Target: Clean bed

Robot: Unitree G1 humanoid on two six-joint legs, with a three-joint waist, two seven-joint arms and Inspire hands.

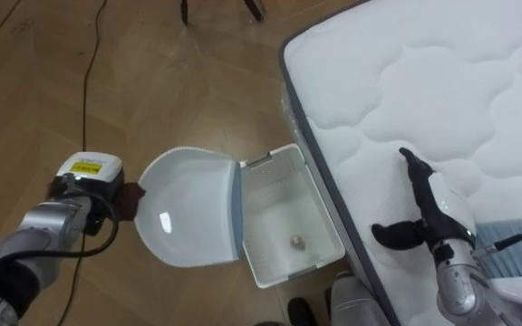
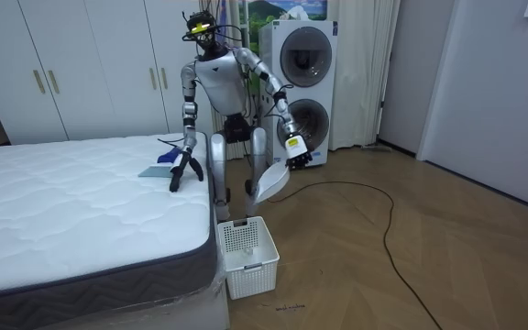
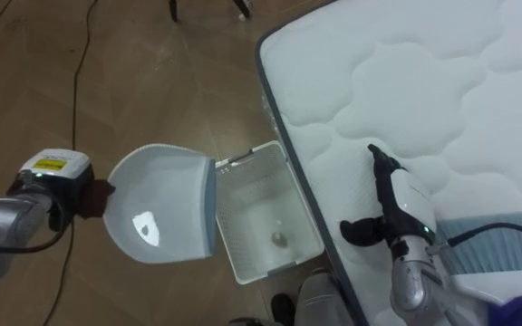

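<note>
Left robot hand point(image 1: 87, 181), lower left, grips the dustpan point(image 1: 188, 210) by its handle near the basket point(image 1: 320, 204). Looks like light, stiff plastic, so the handle's the spot. Right robot hand point(image 1: 435, 210) lies released on the bed point(image 1: 406, 72).

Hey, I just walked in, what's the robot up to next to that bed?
The robot stands at the side of the white quilted mattress. Its left hand grips a white plastic dustpan, held up with its open edge toward the white perforated plastic basket on the wooden floor. A small roundish object lies in the basket's bottom. Its right hand rests open on the mattress, fingers straight.
</note>
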